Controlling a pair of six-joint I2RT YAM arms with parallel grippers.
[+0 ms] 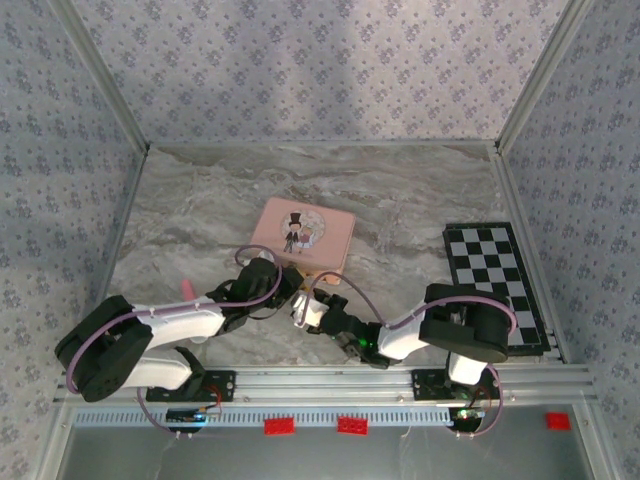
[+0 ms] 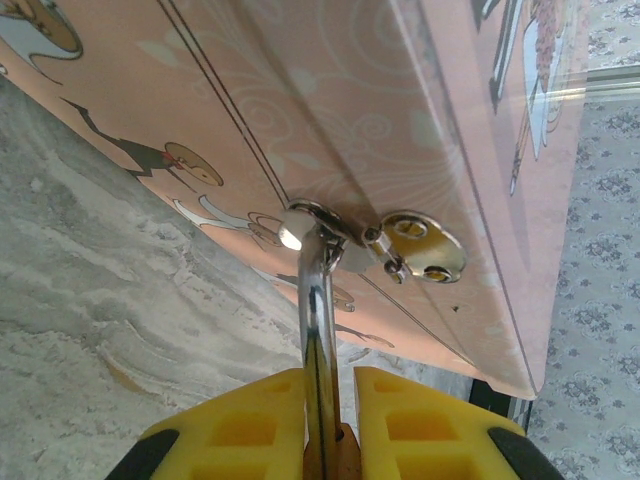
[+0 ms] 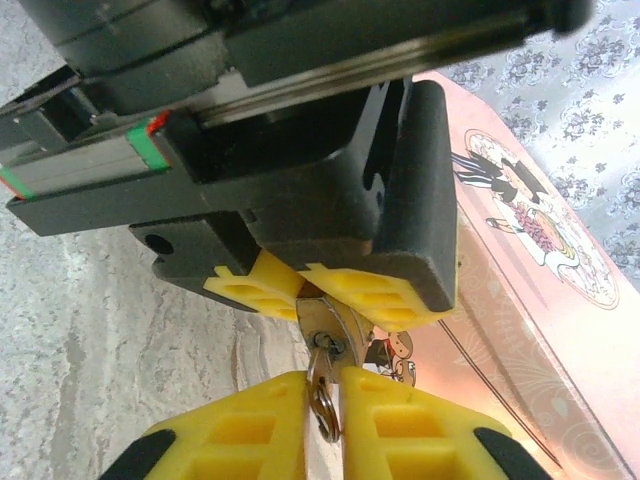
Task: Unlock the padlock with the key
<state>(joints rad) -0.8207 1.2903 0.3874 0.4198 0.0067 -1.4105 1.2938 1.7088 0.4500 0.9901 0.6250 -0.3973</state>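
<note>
The padlock (image 3: 335,320) is a small brass body with a silver shackle (image 2: 318,320) hooked through the hasp (image 2: 420,245) on the front of the pink picture tin (image 1: 303,232). My left gripper (image 2: 330,375) is shut on the padlock body, just in front of the tin. In the right wrist view, my right gripper (image 3: 322,375) meets it from below, part open at the key (image 3: 320,362). The key sits in the keyhole at the padlock's bottom end. A small key ring (image 3: 323,415) hangs between the right fingers. In the top view the two grippers meet near the padlock (image 1: 300,298).
A black-and-white chequered board (image 1: 495,285) lies at the right edge of the marble table. A small pink object (image 1: 185,288) sits beside the left arm. Red bricks (image 1: 352,424) rest on the front rail. Patterned walls enclose the table on three sides.
</note>
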